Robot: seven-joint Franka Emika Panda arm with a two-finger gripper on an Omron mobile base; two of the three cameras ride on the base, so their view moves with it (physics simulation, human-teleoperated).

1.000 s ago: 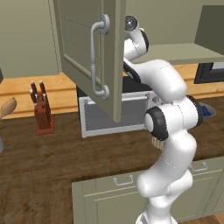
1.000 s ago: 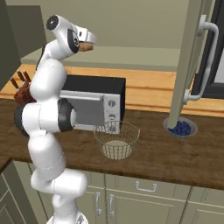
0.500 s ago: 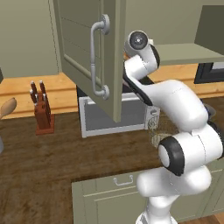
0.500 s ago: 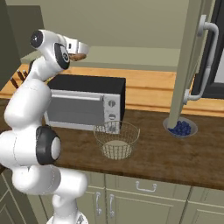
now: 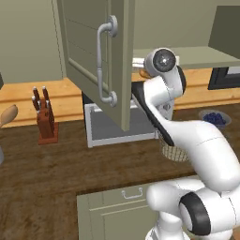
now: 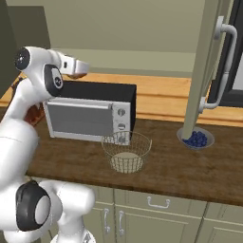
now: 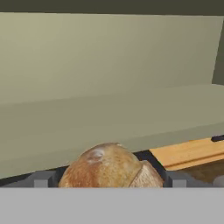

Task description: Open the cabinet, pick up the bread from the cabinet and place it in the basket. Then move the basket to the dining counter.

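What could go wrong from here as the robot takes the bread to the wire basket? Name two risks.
1. The bread fills the whole gap of the end effector, with the fingertips only at its sides, so it might slip on the way down.
2. The basket stands far below, close against the microwave. A high or off-centre release could bounce the bread onto the counter.

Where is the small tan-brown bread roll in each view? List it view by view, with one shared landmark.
Left base view: tan-brown bread roll, a sliver right of the sage-green cabinet door's edge, hard to separate.
Right base view: upper left, above the black microwave.
Hand view: bottom centre, between the fingers.
Shared landmark: the light orange wood ledge.
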